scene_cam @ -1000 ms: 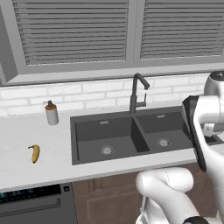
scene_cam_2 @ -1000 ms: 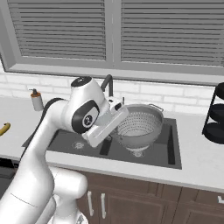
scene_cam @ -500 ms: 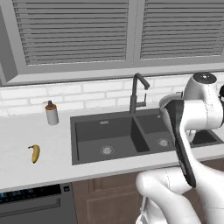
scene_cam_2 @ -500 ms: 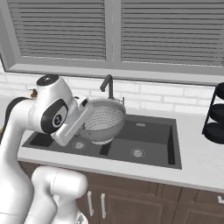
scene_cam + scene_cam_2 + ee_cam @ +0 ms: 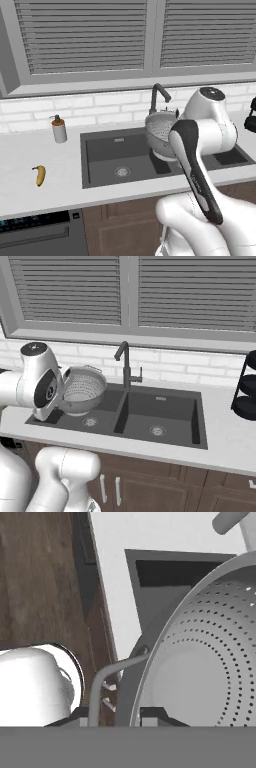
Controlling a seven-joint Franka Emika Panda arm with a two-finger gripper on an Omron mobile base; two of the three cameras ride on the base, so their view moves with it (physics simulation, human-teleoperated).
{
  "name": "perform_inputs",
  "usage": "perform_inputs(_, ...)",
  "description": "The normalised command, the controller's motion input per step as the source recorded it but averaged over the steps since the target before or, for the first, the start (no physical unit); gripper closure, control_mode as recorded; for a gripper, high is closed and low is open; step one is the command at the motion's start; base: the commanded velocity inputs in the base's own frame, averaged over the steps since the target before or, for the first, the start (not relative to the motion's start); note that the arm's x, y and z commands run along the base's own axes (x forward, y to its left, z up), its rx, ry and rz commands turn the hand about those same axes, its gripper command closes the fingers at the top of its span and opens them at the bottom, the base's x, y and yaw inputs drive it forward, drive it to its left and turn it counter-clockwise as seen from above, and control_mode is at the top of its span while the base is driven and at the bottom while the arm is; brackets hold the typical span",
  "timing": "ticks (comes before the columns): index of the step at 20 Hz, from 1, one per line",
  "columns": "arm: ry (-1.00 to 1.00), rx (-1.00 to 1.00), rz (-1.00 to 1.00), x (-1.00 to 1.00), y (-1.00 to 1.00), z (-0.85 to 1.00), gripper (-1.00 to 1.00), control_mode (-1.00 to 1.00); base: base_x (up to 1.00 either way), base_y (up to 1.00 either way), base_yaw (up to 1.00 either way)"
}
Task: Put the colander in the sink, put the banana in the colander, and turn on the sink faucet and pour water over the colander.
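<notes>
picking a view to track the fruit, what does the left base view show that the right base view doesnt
Left base view alone: the banana lying on the counter left of the sink, and the white soap bottle by the wall.

Right base view alone: the drain of the right basin.

Both: the dark double sink, the gooseneck sink faucet, a black tiered rack on the counter at the right edge, and the colander carried tilted above the sink.

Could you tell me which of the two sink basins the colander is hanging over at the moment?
The colander is over the sink's basin left of the faucet in the right base view, the one away from the black rack; the other basin holds nothing.
</notes>
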Motion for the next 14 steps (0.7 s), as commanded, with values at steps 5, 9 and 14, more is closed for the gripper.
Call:
perform_inputs(5,0.01,0.17,0.11,0.64,0.74,-0.10,1.00,-1.00,0.00,0.00,0.00)
perform_inputs(9,0.08,0.02,0.04,0.75,0.70,-0.30,1.00,-1.00,0.00,0.00,0.00)
perform_inputs(14,0.25,0.00,0.00,0.97,0.41,-0.43,1.00,-1.00,0.00,0.00,0.00)
